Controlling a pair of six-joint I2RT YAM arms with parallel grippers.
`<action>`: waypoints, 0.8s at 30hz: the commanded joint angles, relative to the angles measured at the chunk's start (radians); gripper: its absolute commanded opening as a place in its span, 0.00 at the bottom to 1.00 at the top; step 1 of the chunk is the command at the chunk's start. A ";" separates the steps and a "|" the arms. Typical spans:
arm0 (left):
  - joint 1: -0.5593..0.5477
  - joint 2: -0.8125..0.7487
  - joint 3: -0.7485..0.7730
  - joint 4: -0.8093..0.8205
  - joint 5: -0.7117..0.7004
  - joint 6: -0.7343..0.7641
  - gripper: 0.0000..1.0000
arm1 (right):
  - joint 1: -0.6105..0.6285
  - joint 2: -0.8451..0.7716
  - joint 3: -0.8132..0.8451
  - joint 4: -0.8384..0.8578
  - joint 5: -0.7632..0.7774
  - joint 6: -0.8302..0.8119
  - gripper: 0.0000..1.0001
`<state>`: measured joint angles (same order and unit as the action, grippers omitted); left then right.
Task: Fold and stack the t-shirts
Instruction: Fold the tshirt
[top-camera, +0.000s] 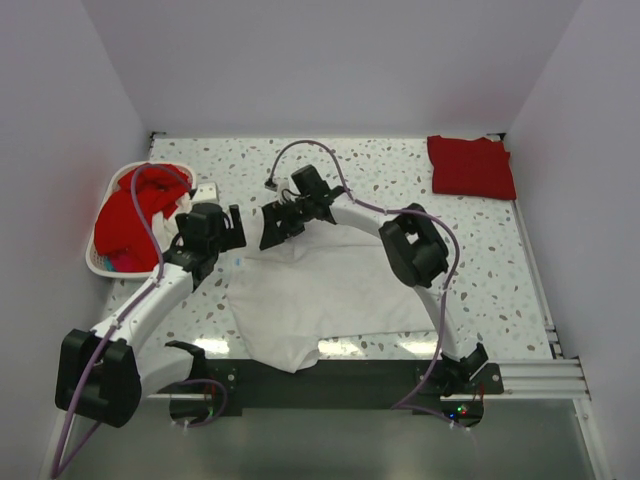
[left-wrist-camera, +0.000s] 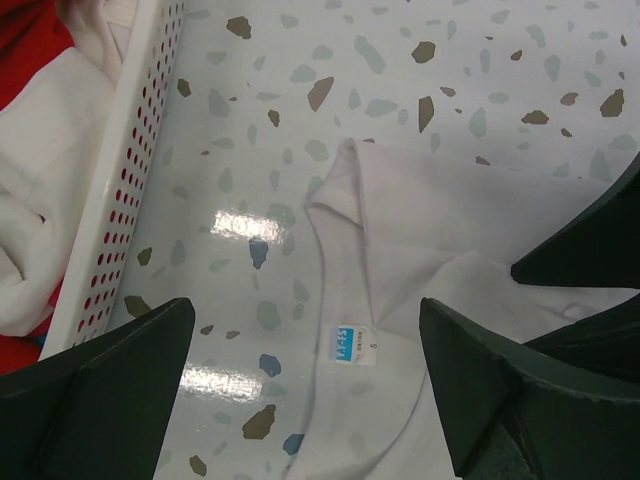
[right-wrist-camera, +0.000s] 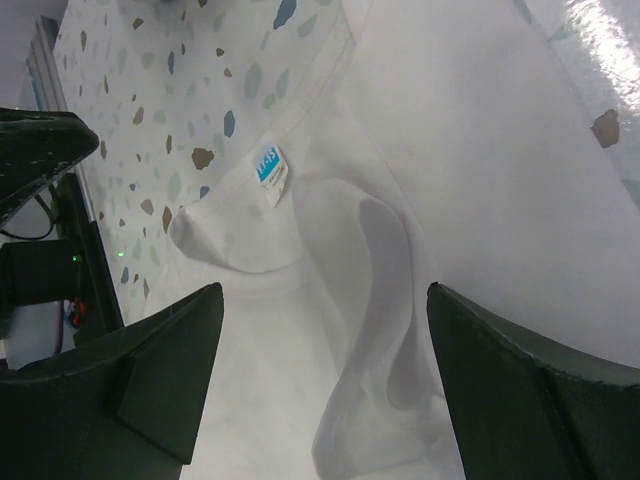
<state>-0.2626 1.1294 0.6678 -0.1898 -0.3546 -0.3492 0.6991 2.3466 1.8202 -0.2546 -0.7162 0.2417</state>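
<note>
Smack in the middle of the table, toward the near edge, lies one white t-shirt. It's spread mostly flat but rumpled, with its collar at the far left end. The left wrist cam shows the collar's ribbed edge and one small blue neck label with an S printed beside it. From the right wrist cam the same label sits on the curve of the neckline, and a soft fold of cloth bunches up just next to it.

Shirt count: one white one laid out, plus one red t-shirt folded into a neat rectangle at the far right corner, well apart from the white one. A heap of red cloth is piled in the one white basket at the left edge. I honestly can't tell how many shirts are in that heap. Some white cloth lies inside the basket too.

Two arms, two grippers, both over the collar end of the white shirt. The left gripper has its jaws spread wide with the label between them, and the right gripper is just as wide over the neckline. In the top view the two sit near each other, left gripper beside the basket. Whether either one actually touches the cloth I can't say.

Everything sits on one speckled terrazzo table.
</note>
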 joint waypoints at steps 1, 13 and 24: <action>0.006 0.003 0.041 0.006 -0.043 -0.022 1.00 | -0.003 0.011 0.042 0.046 -0.081 0.037 0.86; 0.006 0.007 0.046 0.001 -0.026 -0.024 1.00 | 0.008 -0.035 -0.059 0.117 -0.200 0.061 0.80; 0.006 0.007 0.047 0.001 -0.021 -0.024 1.00 | 0.049 -0.128 -0.142 0.046 -0.175 -0.005 0.78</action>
<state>-0.2626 1.1355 0.6773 -0.2050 -0.3706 -0.3569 0.7231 2.3184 1.6905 -0.1837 -0.8837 0.2829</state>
